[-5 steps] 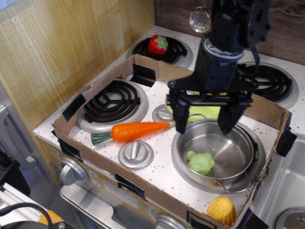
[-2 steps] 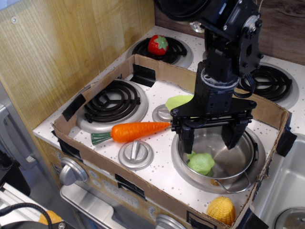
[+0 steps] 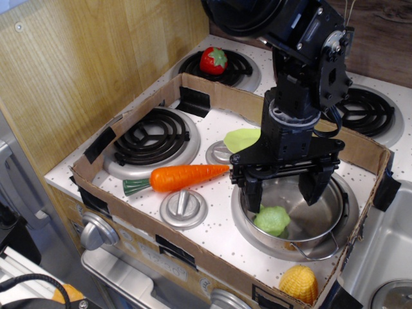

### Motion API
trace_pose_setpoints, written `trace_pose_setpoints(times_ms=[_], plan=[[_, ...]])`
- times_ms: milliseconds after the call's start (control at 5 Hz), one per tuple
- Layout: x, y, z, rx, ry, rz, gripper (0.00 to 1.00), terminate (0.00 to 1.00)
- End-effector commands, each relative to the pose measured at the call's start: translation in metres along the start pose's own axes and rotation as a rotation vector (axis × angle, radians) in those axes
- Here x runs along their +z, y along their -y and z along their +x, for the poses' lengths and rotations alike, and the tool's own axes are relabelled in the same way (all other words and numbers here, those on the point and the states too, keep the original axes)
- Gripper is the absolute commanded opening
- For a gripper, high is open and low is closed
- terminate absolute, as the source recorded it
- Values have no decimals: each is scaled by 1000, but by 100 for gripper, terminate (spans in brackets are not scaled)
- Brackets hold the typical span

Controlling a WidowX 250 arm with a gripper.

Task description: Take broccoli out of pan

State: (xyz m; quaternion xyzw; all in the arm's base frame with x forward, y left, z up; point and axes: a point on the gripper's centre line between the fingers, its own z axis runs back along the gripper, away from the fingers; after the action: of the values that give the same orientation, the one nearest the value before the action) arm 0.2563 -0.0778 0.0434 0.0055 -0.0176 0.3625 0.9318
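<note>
Since a second ago the hand [image 3: 283, 192] has dropped from above the pan's far rim down into the pan [image 3: 322, 226], and the arm now leans in from the upper right; the lime-green plate [image 3: 242, 138], seen between the fingers earlier, is now partly hidden behind the hand.

At the far left of the desk [image 3: 212, 235], a black coil burner [image 3: 152, 135] sits inside the low cardboard wall [image 3: 145, 222]. Just in front of it lies an orange carrot [image 3: 182, 176] with its green stem pointing left and its tip pointing toward the pan. A grey knob [image 3: 183, 207] sits near the carrot on the white speckled top. Behind the cardboard wall a red strawberry [image 3: 213, 60] rests on the back burner.

Right of the carrot, the hand hangs with its two dark fingers spread wide, one finger [image 3: 252, 195] just left of the broccoli and the other well to the right over the pan's bare floor. It holds nothing. Whether the left finger touches the broccoli cannot be told.

The broccoli [image 3: 271, 220] is a small, pale-green, lumpy, roundish piece lying on the pan's floor against the near-left wall, much smaller than the shiny steel pan around it. A thin wire handle sticks out from the pan's front. At the front right corner sits yellow ridged corn [image 3: 298, 284].
</note>
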Motion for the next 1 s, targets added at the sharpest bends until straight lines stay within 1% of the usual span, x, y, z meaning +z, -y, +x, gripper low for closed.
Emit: trace_pose_setpoints(times_ms=[0,200,400,600,800], plan=[[0,10,-4,29,-5,-40,100,0],[-6,13,-16,98,4,-91,100,0],[-12,15,-21,103,12,-143,100,0],[-12,14,-18,79,19,-144,100,0],[-8,14,-14,51,13,-133,0,0]])
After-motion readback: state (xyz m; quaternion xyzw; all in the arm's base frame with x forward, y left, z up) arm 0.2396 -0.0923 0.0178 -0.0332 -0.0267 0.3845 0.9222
